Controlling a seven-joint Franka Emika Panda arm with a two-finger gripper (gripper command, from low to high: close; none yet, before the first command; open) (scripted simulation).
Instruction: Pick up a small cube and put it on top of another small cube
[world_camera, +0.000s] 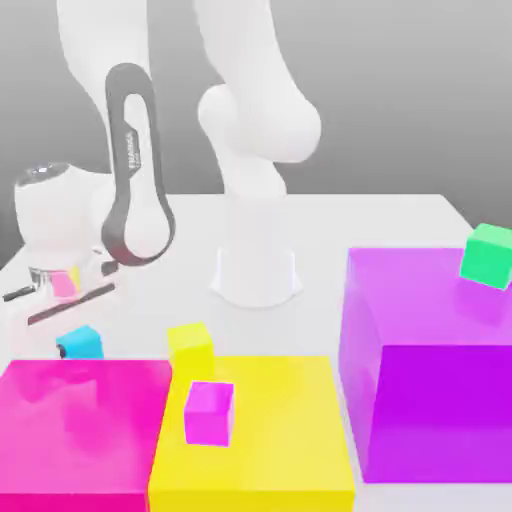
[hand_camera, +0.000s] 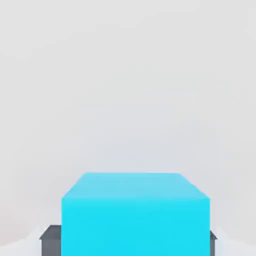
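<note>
A small cyan cube (world_camera: 84, 341) sits low at the exterior view's left, just behind a large magenta block. My gripper (world_camera: 72, 347) is shut on it. In the hand view the cyan cube (hand_camera: 135, 212) stands between my two grey fingertips (hand_camera: 50, 241), with my gripper (hand_camera: 132, 242) closed on its sides. A small yellow cube (world_camera: 190, 341) rests on the back left corner of a large yellow block, to the cyan cube's right. A small magenta cube (world_camera: 209, 412) lies on top of the same yellow block. A small green cube (world_camera: 488, 255) sits tilted on a large purple block.
Three large blocks line the front: magenta (world_camera: 85, 440), yellow (world_camera: 280, 440) and a taller purple one (world_camera: 430, 380). The arm's white base (world_camera: 256, 275) stands mid-table behind them. The white table (world_camera: 330, 220) stretches behind the blocks.
</note>
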